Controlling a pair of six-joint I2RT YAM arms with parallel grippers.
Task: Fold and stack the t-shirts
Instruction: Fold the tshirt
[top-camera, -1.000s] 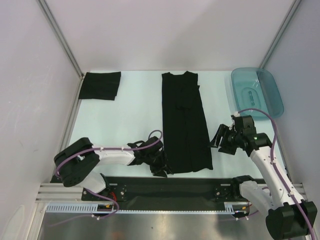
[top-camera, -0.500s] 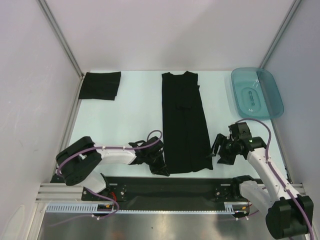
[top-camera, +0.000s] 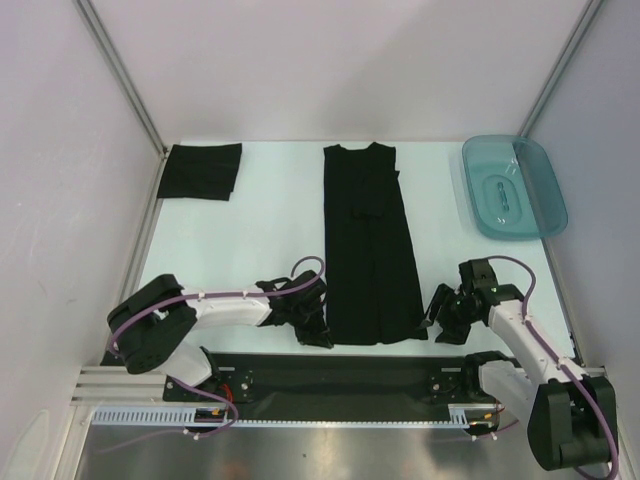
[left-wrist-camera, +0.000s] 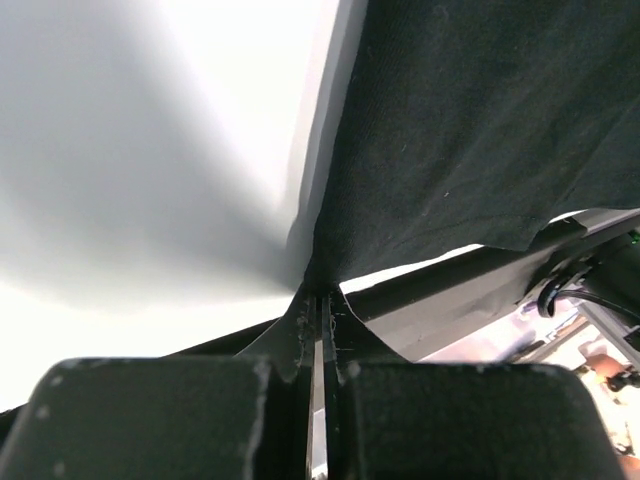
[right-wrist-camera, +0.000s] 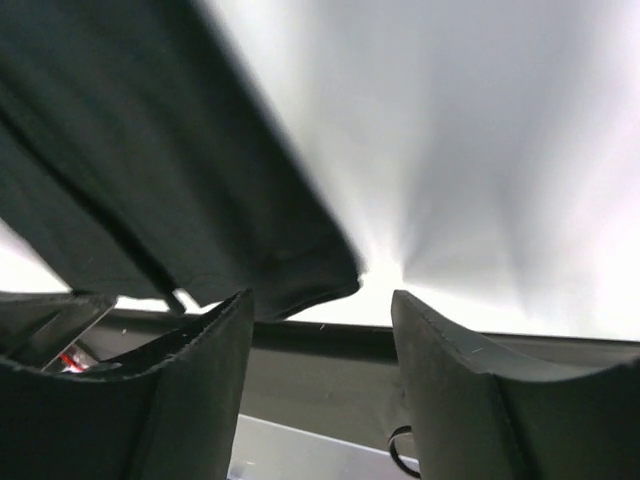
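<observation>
Step in hand: gripping the near hem of the lengthwise-folded t-shirt (top-camera: 368, 250), which lies left of the teal tray (top-camera: 513, 187). The left tool (left-wrist-camera: 318, 300) is clamped on its near-left corner. The right tool (right-wrist-camera: 320, 300) stands apart astride the near-right corner, apparently not touching. Next move: close it, then lift both corners evenly.

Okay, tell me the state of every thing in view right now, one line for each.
Long t-shirt: folded into a lengthwise strip, lying flat mid-table.
Small t-shirt: fully folded, lying flat at the far left corner.
Teal tray: upright, nothing seen inside.
Left hand: shut on the strip's near left corner.
Right hand: open, at the strip's near right corner.
</observation>
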